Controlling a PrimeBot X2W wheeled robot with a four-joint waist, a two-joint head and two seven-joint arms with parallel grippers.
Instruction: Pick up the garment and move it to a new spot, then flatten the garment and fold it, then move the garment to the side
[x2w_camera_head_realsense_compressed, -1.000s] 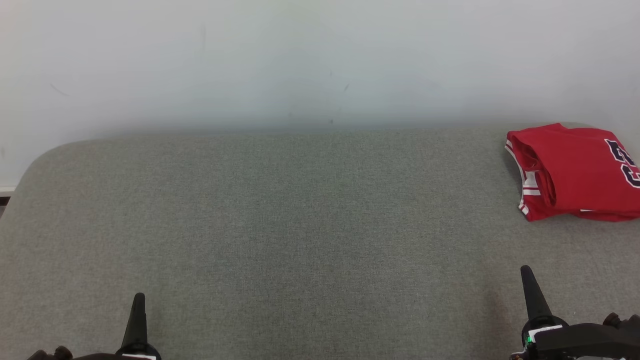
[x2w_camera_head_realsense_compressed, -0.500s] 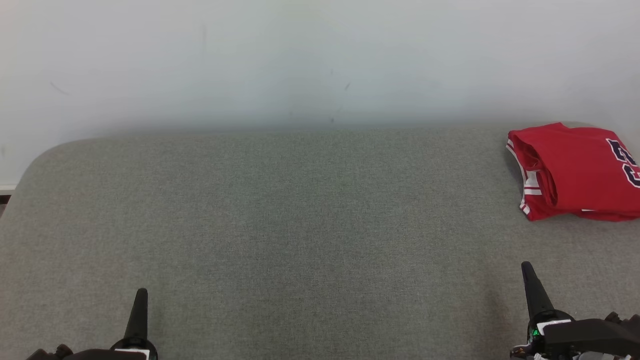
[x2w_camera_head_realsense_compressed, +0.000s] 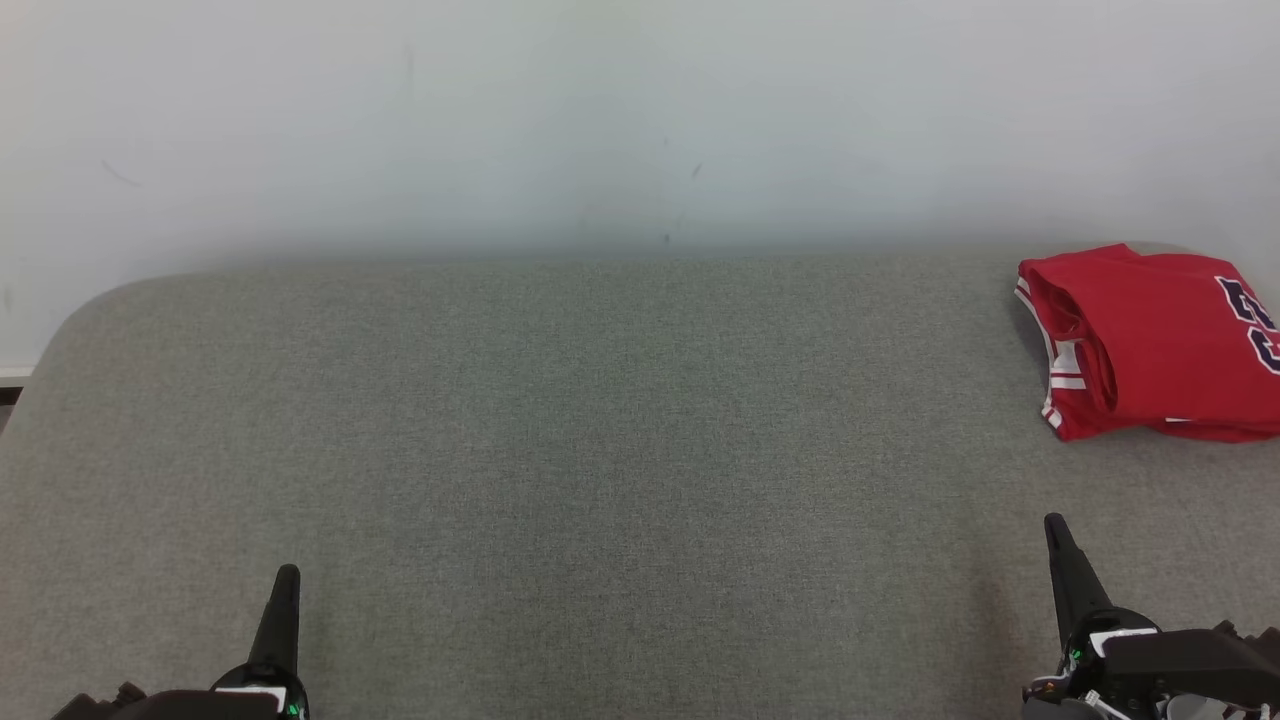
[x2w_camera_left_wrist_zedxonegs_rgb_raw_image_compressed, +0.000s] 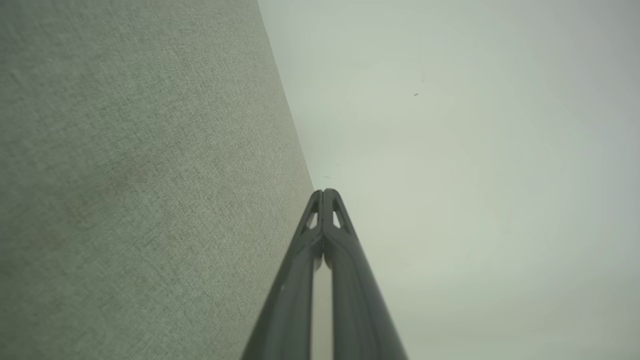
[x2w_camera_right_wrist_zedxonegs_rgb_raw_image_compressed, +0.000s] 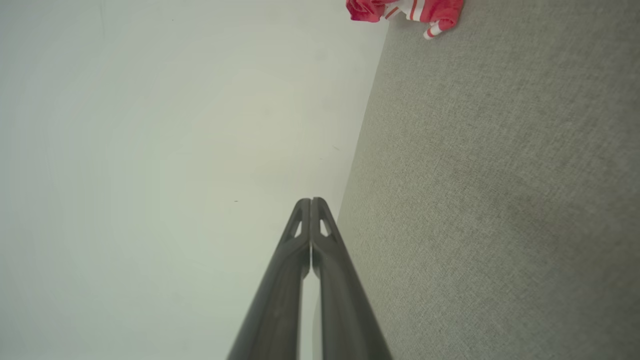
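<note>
Sitting closed over grey cushion (x2w_camera_head_realsense_compressed: 600, 450), left claw (x2w_camera_head_realsense_compressed: 287, 575) and right claw (x2w_camera_head_realsense_compressed: 1053, 525) lie apart from garment (x2w_camera_head_realsense_compressed: 1150, 340).

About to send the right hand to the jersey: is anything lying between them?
Nothing visible does. Bare grey surface runs from the right hand, shut and empty, up to the folded red jersey at the far right, part of it past the head view's edge.

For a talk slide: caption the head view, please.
Folded red jersey at the grey fabric surface's far right; left tool and right tool shut, empty, low in front.
</note>
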